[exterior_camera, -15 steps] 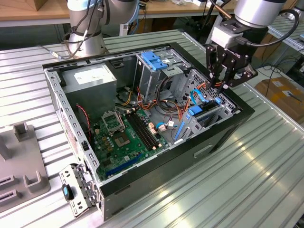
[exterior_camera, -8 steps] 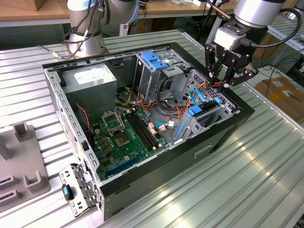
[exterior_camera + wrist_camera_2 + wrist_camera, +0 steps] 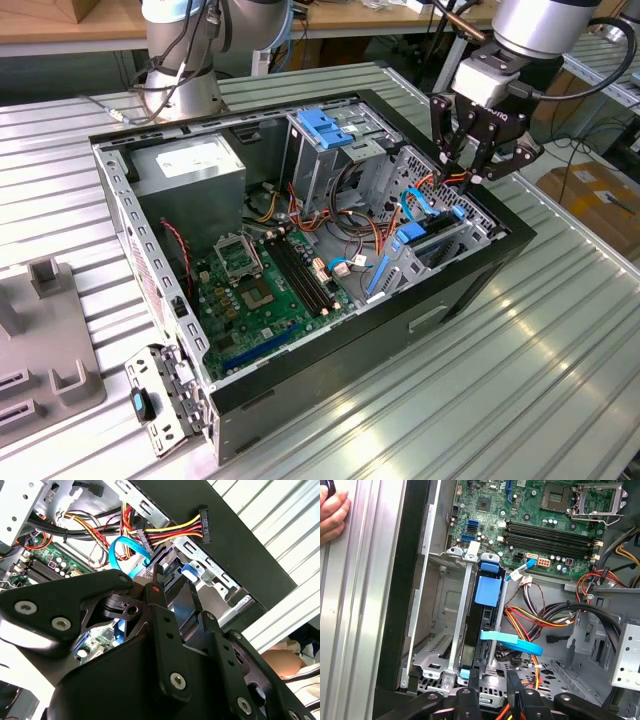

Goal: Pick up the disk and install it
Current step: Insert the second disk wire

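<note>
The disk stands on edge in a slot of the metal drive cage, its dark body between blue side rails. In the exterior view the disk sits low in the cage at the right side of the open computer case. My gripper hovers just above that cage. It is open, and nothing lies between its black fingers. In the first wrist view the gripper hangs over one end of the disk. The second wrist view has the gripper pointing down at the cage.
A light-blue flat cable and red-yellow power wires cross the cage beside the disk. The motherboard, grey power-supply box and a blue-topped bay fill the case. A person's hand rests on the ribbed table outside it.
</note>
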Controlling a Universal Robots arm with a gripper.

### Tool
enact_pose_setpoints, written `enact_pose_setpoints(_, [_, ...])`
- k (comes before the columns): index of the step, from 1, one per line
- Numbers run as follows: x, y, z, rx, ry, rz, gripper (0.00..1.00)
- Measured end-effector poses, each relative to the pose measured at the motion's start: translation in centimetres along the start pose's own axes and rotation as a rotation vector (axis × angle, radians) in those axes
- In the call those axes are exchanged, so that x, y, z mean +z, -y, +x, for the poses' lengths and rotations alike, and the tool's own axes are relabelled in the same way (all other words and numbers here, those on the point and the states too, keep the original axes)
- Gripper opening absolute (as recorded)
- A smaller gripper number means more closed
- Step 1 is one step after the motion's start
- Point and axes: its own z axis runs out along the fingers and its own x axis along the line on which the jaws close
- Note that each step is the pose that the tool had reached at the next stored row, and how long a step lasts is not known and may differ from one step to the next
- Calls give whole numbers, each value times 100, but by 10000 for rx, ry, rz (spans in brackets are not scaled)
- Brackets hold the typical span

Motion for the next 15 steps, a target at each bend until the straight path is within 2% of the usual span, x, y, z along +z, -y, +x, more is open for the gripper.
enact_pose_setpoints(4, [0, 0, 0, -30, 2, 2, 36])
enact_pose_setpoints(15, [0, 0, 0, -445, 26, 20, 36])
